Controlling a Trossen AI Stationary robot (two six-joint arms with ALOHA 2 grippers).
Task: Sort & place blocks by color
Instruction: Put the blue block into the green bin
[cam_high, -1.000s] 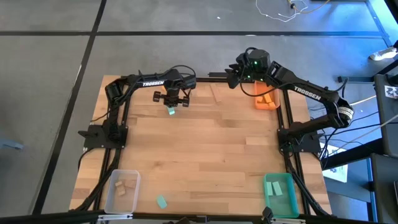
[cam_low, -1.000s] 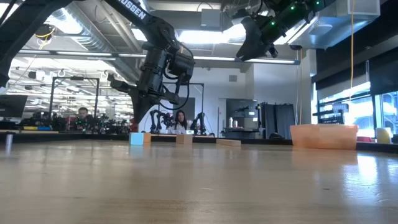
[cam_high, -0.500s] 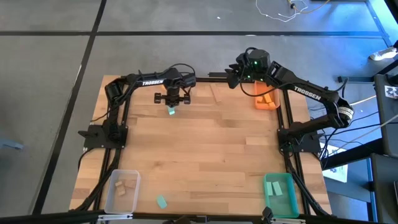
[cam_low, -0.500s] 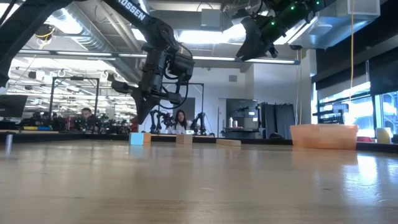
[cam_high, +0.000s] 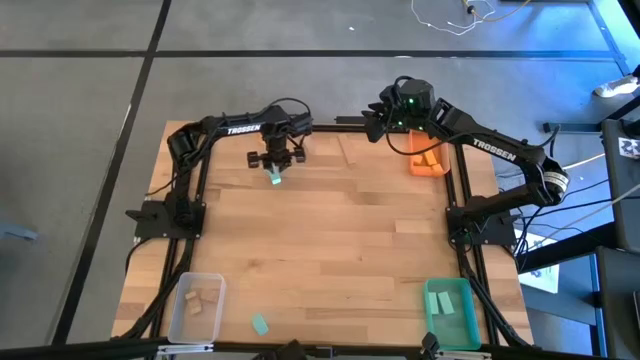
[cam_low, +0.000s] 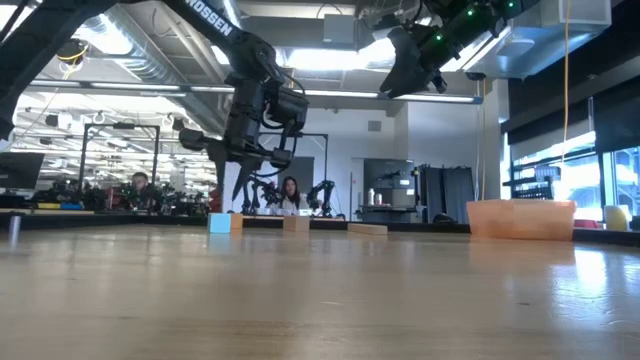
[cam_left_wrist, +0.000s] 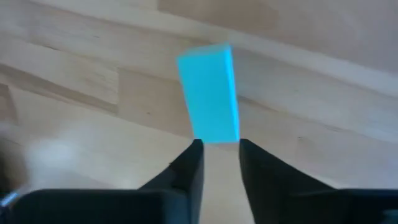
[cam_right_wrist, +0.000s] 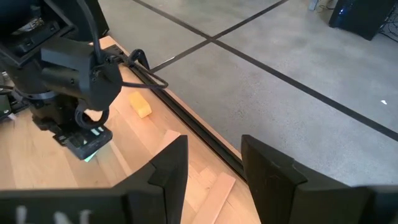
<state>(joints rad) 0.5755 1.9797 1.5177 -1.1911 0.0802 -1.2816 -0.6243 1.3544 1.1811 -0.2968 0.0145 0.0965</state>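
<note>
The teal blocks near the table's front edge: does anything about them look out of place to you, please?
One teal block lies askew on the bare table between the clear bin and the green bin, not sorted yet. Nothing looks spilled or damaged.

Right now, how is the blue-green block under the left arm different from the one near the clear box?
The block by the left pincer stands on edge at the table's far side. The other block lies flat near the clear box, with no arm near. Both are blue-green and outside any box.

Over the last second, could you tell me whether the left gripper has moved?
Yes. The left gripper has shifted slightly toward the table's left edge and started to open above the teal block, which stays put.
</note>
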